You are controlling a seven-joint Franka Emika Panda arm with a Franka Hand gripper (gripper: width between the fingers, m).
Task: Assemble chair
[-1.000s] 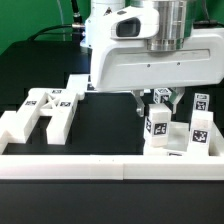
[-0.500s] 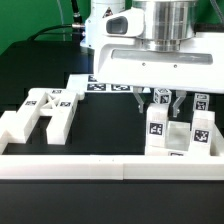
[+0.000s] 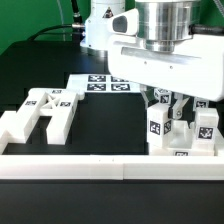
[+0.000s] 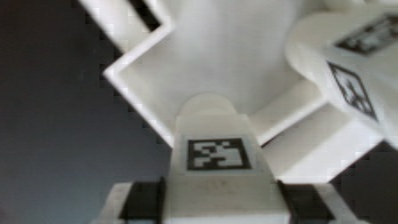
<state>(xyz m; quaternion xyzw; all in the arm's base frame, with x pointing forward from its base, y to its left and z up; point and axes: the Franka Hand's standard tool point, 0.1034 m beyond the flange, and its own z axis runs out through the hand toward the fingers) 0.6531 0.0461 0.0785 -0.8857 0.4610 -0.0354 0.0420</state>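
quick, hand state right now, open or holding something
hand: closed, holding a small white chair piece with a marker tag on it

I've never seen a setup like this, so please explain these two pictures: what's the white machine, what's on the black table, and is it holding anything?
The white machine is a robot arm putting together a small chair from chunky white pieces. One picture comes from a camera off the arm, the other from a camera on its wrist, looking along its pincer. On the black table an H-shaped chair piece lies on the exterior view's left, and a cluster of chair pieces stands on its right, below the arm. The flat sheet of black-and-white tags at the back is the marker board; the long white bar in front is a border rail. The pincer is shut on a small tagged piece, right by that cluster.
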